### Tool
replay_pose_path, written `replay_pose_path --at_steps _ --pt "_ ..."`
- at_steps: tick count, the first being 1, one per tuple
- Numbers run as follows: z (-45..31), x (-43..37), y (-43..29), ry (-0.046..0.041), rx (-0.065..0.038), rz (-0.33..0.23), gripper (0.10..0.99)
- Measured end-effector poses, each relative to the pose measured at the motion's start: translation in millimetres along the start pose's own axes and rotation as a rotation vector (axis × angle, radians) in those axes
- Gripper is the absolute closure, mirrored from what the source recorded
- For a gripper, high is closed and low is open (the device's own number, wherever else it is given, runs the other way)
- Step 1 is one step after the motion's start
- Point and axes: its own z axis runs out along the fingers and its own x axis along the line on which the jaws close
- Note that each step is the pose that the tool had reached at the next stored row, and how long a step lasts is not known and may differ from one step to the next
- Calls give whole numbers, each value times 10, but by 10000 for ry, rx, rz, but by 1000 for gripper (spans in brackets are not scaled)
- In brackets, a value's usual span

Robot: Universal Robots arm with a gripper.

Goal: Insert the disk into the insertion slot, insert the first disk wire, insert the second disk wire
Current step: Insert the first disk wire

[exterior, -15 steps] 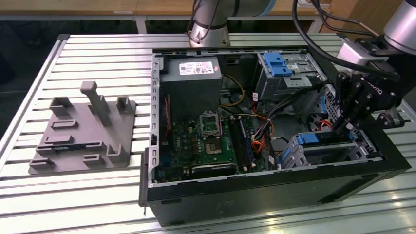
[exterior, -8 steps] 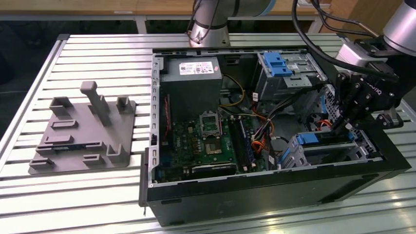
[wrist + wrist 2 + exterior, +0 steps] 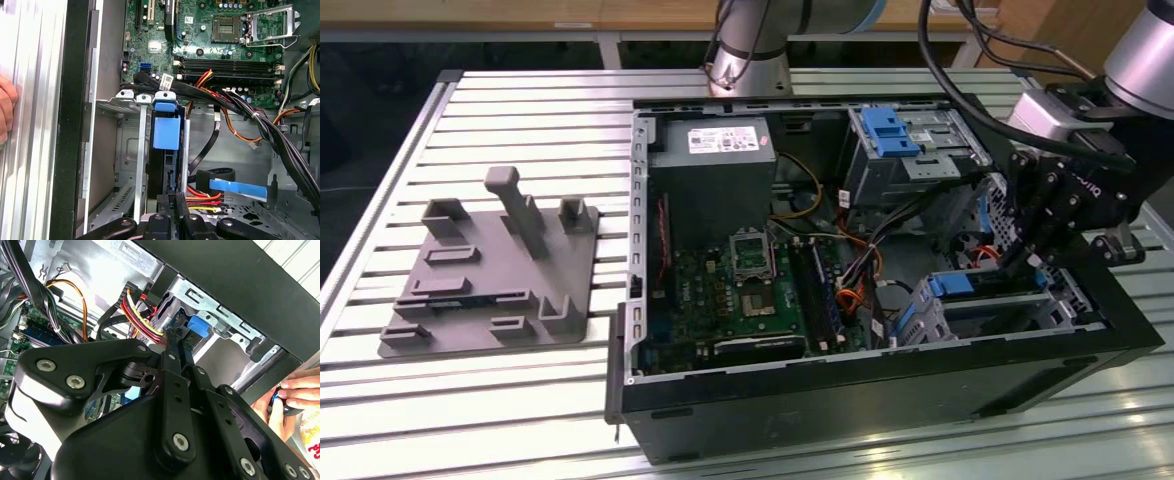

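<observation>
The disk (image 3: 166,132) is seated upright in the insertion slot (image 3: 126,146) – at the near right corner of the open computer case (image 3: 854,400) in the exterior view. Just above its blue carrier the gripper (image 3: 173,202) is held, its jaws closed narrowly on a black connector (image 3: 172,334) – red and yellow wires (image 3: 142,315) trail from it.

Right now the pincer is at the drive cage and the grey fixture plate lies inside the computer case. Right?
No. The exterior view shows the grey fixture plate on the table beside the computer case; the pincer is at the drive cage.
</observation>
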Motion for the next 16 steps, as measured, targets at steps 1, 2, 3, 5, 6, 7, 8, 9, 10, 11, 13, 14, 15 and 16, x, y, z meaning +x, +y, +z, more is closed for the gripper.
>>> replay_pose_path --at_steps 1,2,3,5,6,7,8,9,10,11,13,14,15,16 --pt "3 1 0 0 0 -1 922" --pt "6 2 0 -1 0 0 922" --pt "9 4 0 -1 -1 0 922" --pt "15 7 0 -3 0 0 922" --pt "15 7 0 -3 -1 1 922" --pt "15 7 0 -7 0 0 910" --pt "15 8 0 -11 0 0 851" --pt "8 9 0 -15 1 0 851" --pt "-8 9 1 -24 1 -1 851" --pt "-26 10 2 -34 2 -1 788" --pt "-80 14 3 -51 4 -3 788" --pt "-105 15 4 -65 5 -3 788" --pt "-130 17 5 -78 6 -3 788" --pt "-156 19 5 -88 7 -2 788"
